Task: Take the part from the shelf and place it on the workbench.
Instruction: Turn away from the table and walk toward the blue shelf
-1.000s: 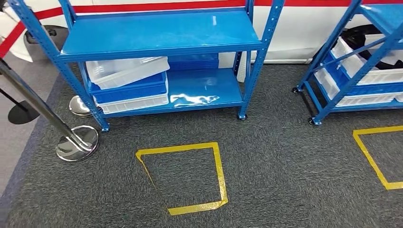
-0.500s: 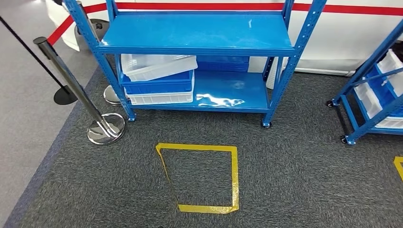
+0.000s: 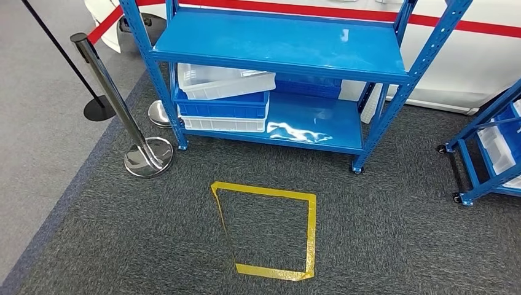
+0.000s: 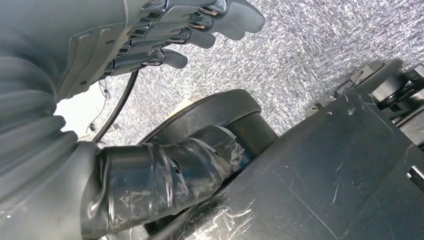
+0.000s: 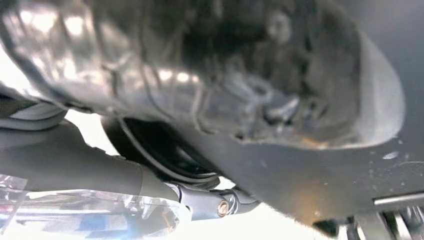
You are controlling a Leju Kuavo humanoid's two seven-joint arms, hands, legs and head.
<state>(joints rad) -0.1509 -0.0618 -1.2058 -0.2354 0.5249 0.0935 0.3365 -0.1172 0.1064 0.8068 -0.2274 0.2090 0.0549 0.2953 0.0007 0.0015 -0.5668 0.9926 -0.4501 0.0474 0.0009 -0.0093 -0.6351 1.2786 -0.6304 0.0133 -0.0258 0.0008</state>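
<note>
Two blue racks: one central (image 3: 279, 46), one at right edge (image 3: 488, 147). Central rack has two shelves. Three stacked bins on its lower shelf: white top bin (image 3: 224, 81), blue bin (image 3: 222, 106), white bottom bin (image 3: 224, 124). Two stanchions: near (image 3: 132, 117), far (image 3: 67, 61). One yellow tape square (image 3: 270, 230) on carpet. One red stripe (image 3: 368, 13) behind.

Head view looks down at shelf (image 3: 276, 43); left wrist view shows the floor, right wrist view the robot's own body close-up.

Blue shelf (image 3: 279, 46), stacked white and blue bins (image 3: 222, 101) on its lower level
</note>
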